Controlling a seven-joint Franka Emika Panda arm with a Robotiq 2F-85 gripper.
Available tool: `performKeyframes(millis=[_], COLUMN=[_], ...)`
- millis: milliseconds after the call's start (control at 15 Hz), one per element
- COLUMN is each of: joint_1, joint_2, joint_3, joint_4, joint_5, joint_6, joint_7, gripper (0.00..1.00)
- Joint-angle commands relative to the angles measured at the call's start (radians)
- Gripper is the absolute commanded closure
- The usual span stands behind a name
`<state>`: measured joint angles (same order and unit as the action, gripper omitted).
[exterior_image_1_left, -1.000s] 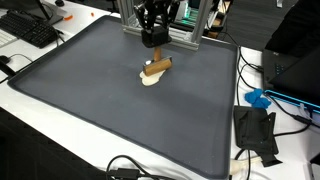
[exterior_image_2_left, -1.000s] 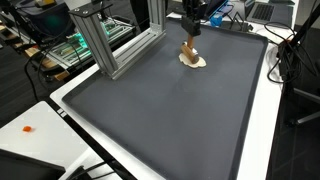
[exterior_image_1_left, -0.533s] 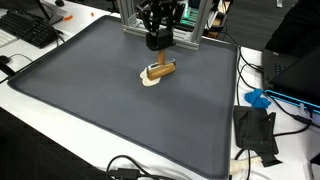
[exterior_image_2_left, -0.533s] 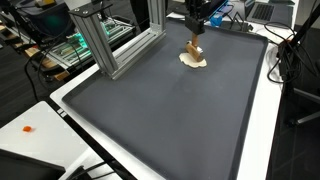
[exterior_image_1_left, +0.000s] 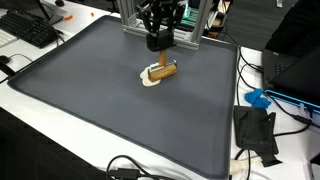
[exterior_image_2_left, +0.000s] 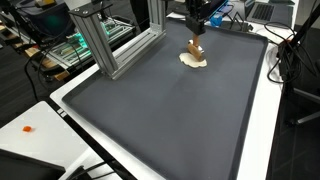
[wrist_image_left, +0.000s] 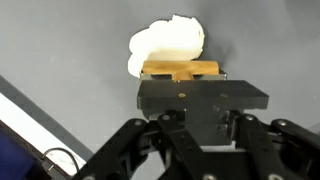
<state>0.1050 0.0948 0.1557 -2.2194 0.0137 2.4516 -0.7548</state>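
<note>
Gripper (exterior_image_1_left: 157, 61) clamped on wooden roller (exterior_image_1_left: 161, 71), touching white lump (exterior_image_1_left: 148, 80). Grasp step seems done; next move needs slow straight roll.

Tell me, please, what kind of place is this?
Most likely a lab or office workbench: a computer keyboard lies at the table edge, an aluminium profile frame stands by the dark mat, and loose cables run beside it.

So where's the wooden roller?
In an exterior view, the wooden roller is pinched in the gripper, by the white lump, near the far end of the grey mat.
</note>
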Motion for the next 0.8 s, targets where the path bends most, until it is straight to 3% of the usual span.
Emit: performKeyframes(millis=[0, 733], joint_1=[-0.011, -0.028], joint_2=[-0.010, -0.040], joint_3=[-0.018, -0.057], joint_4=[-0.022, -0.030], joint_5=[-0.040, -0.119], joint_6=[-0.065, -0.199], joint_7=[0.011, 0.010], gripper=[0.78, 0.78])
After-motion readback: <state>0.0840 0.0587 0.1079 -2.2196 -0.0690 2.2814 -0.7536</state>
